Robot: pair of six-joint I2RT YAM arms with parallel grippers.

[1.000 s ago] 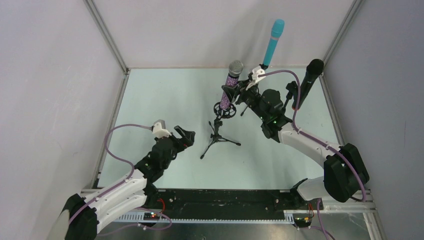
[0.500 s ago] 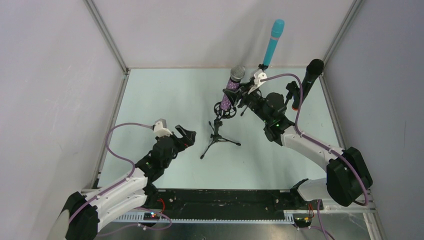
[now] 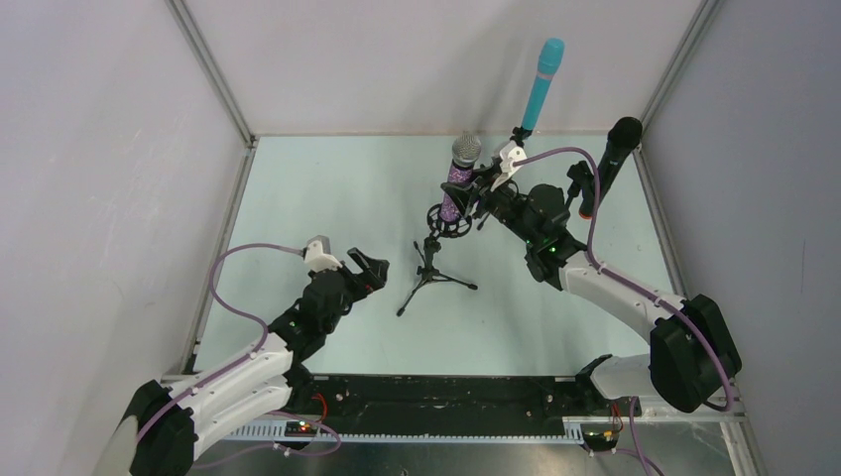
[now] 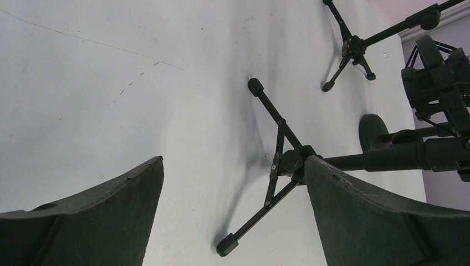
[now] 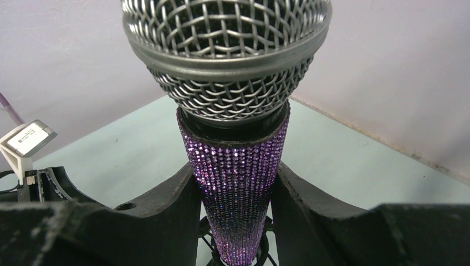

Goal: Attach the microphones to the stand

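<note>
Left arm: no change over the last second. It reaches low across the pale green table top (image 3: 327,188) from the near-left corner, forearm angled up and right. The left gripper (image 3: 369,270) hangs just above the surface with its jaws spread wide and nothing between them. Its wrist view looks along the table at the feet of the black tripod stand (image 4: 288,163).

Centre: that black tripod stand (image 3: 431,273) sits mid-table and carries a round black holder ring (image 3: 448,218) at the top of its post.

Change noted: the purple glitter microphone (image 3: 456,183), silver mesh head on top, has come down a little. Its head sits lower than a second ago and its lower end now meets the ring. My reading is that the insertion is under way. I cannot tell from here whether it is fully seated.

Right arm: stretched from the near-right corner up and left, elbow bent, wrist roughly level with the microphone's body. It has drawn slightly back with the descent. The right gripper (image 3: 476,188) is clamped on the glitter barrel below the head. The wrist view shows both fingers (image 5: 183,210) pressed against its sides.

Far right: the light cyan-blue microphone (image 3: 541,84) and the black microphone with an orange end ring (image 3: 610,159) stand upright by the back-right corner, unmoved. They look already mounted, which leaves the purple one as the last.
</note>
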